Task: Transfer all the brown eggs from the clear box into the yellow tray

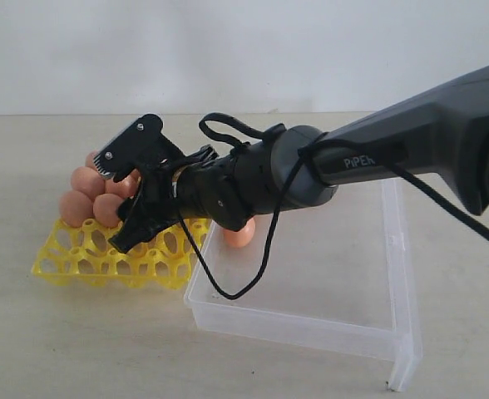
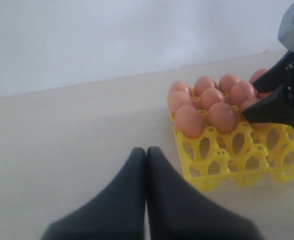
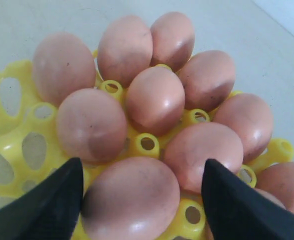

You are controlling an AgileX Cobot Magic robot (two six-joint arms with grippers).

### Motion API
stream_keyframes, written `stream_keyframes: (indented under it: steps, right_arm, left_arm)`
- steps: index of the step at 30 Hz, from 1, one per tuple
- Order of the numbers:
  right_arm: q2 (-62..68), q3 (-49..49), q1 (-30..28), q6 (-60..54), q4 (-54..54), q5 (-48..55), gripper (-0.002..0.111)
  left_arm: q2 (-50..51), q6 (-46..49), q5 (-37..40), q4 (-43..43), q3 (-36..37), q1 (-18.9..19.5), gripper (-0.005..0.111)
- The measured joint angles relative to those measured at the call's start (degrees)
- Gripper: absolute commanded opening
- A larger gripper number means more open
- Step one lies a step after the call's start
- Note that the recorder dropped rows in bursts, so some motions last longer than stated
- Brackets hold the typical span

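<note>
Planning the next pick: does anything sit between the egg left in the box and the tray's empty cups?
Only the box's low wall; the right arm hangs over the egg. Front tray cups are free.

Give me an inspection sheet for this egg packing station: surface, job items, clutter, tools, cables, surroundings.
Surface: pale table, bare around the job's things.
Job's things: yellow tray partly filled with brown eggs, cups nearest the exterior camera empty; clear box beside it; one egg shows under the right arm, seemingly in the box.
Clutter: nothing seen.
Tools: right tool open, fingers either side of an egg seated in the tray; left tool shut, empty, over the table short of the tray.
Cables: black cable hangs in a loop from the right arm over the box.
Surroundings: plain white wall.
</note>
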Motion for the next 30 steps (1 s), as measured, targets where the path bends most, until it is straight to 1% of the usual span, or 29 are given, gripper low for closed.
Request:
stream_keyframes:
  steps: [5,7,8,10,11,13,14,17,20,23,30]
  right_arm:
    - [-0.63,0.0,0.0,-0.54,0.0,-0.05,0.065]
    - [-2.04,0.0,0.0,-0.66,0.0,-0.05,0.062]
    - [-2.9,0.0,0.0,-0.66,0.11,0.07,0.056]
    - [-5.32,0.0,0.0,0.01,0.76,0.86,0.041]
    - [-6.19,0.0,0.0,0.75,1.04,1.53,0.028]
    - [-7.66,-0.25,0.0,2.41,1.31,4.67,-0.001]
    - [-7.97,-0.34,0.0,2.78,1.58,6.97,0.001]
    - [-8.06,-0.22,0.11,3.3,2.34,14.97,0.001]
    - [-7.73,0.0,0.84,2.63,2.57,19.54,0.0]
    - [-7.73,0.0,1.85,0.82,2.79,19.56,0.0]
    - [-6.67,0.0,2.09,0.82,2.79,13.24,0.0]
  left_arm:
    - [0.0,0.0,0.0,0.0,0.0,0.0,-0.004]
    - [0.0,0.0,0.0,0.0,0.0,0.0,-0.004]
    - [0.0,0.0,0.0,0.0,0.0,0.0,-0.004]
    - [0.0,0.0,0.0,0.0,0.0,0.0,-0.004]
    - [0.0,0.0,0.0,0.0,0.0,0.0,-0.004]
    - [0.0,0.0,0.0,0.0,0.0,0.0,-0.004]
    - [0.0,0.0,0.0,0.0,0.0,0.0,-0.004]
    - [0.0,0.0,0.0,0.0,0.0,0.0,-0.004]
    - [0.0,0.0,0.0,0.0,0.0,0.0,-0.004]
    - [0.0,0.0,0.0,0.0,0.0,0.0,-0.004]
    - [0.0,0.0,0.0,0.0,0.0,0.0,-0.004]
